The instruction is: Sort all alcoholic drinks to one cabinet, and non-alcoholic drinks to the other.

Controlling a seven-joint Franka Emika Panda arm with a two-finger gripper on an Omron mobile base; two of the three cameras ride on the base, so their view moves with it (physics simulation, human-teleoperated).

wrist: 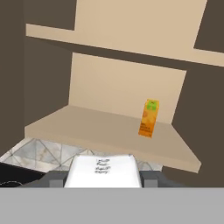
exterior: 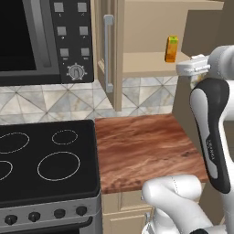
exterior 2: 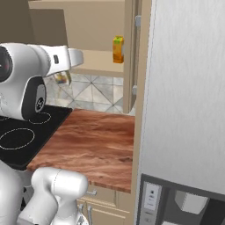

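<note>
Cabinet (wrist: pixel 109 127), the open tan one, carries the orange-yellow carton (wrist: pixel 149 118) upright at about three o'clock on its pale shelf. White-cream carton (wrist: pixel 104 170) sits at six o'clock in the hand view, clasped between the fingers (wrist: pixel 104 180), part-open around it. Likely light, stiff, crushable; its flat sides suit the hold.

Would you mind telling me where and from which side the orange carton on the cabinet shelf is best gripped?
Grip the orange carton across its narrow flat sides, about mid-height, coming in level from the cabinet's open front. It stands upright on the pale shelf near the right wall, with bare shelf before it, so a frontal approach looks unobstructed.
</note>
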